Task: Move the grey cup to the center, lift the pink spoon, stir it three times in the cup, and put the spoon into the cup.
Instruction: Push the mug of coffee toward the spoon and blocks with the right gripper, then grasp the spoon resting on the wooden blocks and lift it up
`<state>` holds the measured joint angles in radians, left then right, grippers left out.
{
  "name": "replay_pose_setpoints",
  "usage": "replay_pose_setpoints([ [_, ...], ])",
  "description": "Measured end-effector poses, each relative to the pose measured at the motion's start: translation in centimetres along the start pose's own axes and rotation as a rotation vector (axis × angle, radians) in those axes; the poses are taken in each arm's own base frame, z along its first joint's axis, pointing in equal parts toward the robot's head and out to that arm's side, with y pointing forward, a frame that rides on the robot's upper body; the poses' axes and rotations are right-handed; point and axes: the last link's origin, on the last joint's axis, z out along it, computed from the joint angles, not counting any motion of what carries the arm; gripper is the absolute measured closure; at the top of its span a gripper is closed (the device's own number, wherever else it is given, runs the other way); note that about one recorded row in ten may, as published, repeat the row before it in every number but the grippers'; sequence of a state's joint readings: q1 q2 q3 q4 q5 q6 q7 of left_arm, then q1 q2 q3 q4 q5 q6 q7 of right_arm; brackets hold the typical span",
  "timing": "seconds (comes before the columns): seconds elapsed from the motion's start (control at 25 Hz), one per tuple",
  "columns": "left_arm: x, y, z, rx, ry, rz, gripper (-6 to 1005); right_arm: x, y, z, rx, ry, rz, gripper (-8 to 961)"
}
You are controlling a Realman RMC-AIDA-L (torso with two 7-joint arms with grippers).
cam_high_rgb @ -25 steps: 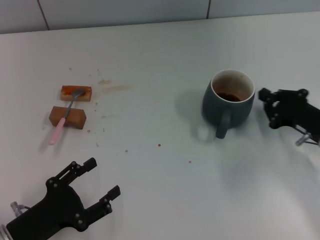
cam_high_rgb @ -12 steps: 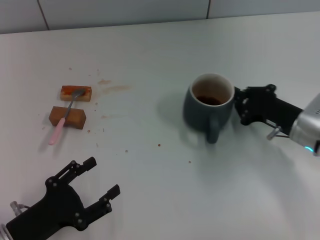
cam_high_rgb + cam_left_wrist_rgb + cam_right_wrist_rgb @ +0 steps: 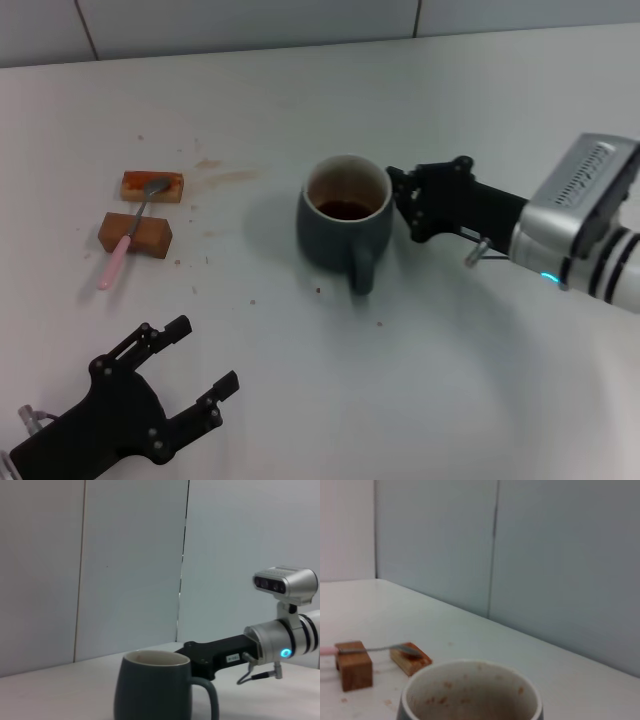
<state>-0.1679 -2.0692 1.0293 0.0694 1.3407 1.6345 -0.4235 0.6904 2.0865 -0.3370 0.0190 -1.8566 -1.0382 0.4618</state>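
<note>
The grey cup stands upright near the middle of the white table, handle toward the robot, brown residue inside. The right gripper sits against the cup's right side; its jaws are closed.

The pink spoon lies untouched well to the left, resting across two orange-brown blocks, bowl on the farther block. The left gripper hovers low near the front edge, jaws spread, holding nothing.

Judgement: the cup's move to centre looks done or nearly so. Lifting the spoon, three stirs and placing it in the cup remain.

A small pale label shows on the right arm; unreadable. No other writing seen.
</note>
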Motion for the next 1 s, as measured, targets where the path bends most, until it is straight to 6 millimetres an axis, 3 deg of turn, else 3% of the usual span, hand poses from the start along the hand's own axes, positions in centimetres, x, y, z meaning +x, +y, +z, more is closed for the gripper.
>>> replay_pose_setpoints([
  [0.24, 0.1, 0.0, 0.0, -0.001, 0.004, 0.001, 202, -1.6, 1.1, 1.9, -0.056, -0.026, 0.000, 915],
  [0.6, 0.1, 0.0, 0.0, -0.002, 0.006, 0.002, 202, -1.7, 1.7, 2.0, -0.058, -0.044, 0.008, 913],
  [0.76, 0.1, 0.0, 0.0, -0.002, 0.007, 0.002, 202, -0.9, 0.3, -1.0, 0.037, -0.130, 0.061, 912],
  [1.0, 0.2, -0.2, -0.1, 0.009, 0.012, 0.006, 201, -0.8, -0.1, -9.1, 0.048, -0.376, 0.101, 910],
])
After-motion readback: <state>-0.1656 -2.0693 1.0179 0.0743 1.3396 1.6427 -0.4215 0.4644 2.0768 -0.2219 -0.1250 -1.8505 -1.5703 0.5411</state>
